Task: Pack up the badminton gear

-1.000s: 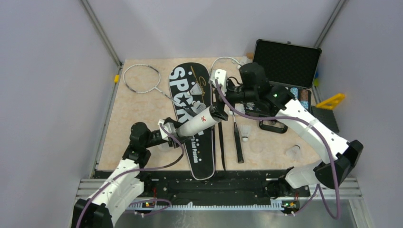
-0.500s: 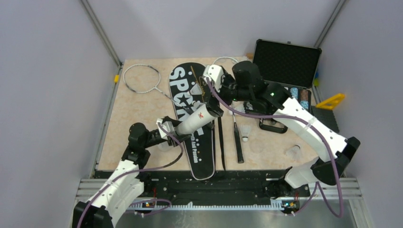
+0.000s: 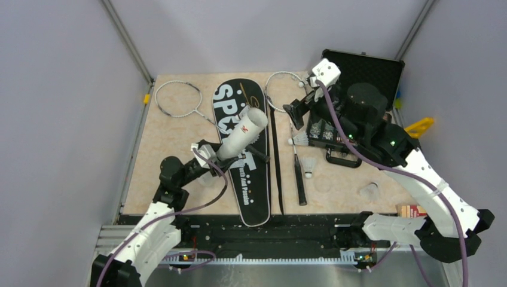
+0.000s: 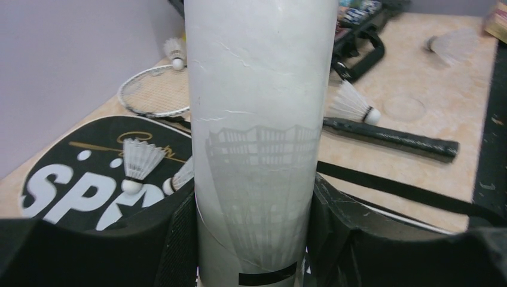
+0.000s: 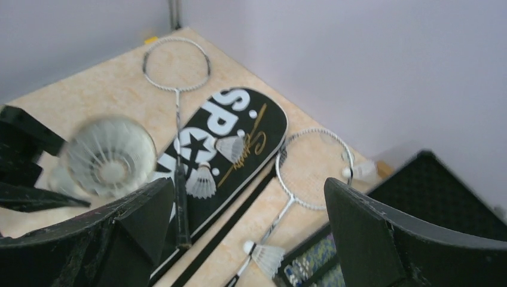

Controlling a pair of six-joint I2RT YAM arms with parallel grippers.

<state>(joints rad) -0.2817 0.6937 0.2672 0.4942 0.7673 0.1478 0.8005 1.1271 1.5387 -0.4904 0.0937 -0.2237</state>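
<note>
The left end effector [image 4: 254, 236] is closed partway round the one white tube [image 4: 257, 89], gripping it tilted above the single black bag [image 3: 254, 197]. The right end effector [image 5: 248, 191] gapes wide and empty, raised beside the open case [image 3: 359, 75]. Two rackets are out: the left racket [image 3: 179, 99] lies beyond the tube, the right racket [image 3: 300, 182] below the right end effector. Two shuttlecocks [image 5: 230, 146] lie on the bag, and two more sit beside the right racket's handle.
</note>
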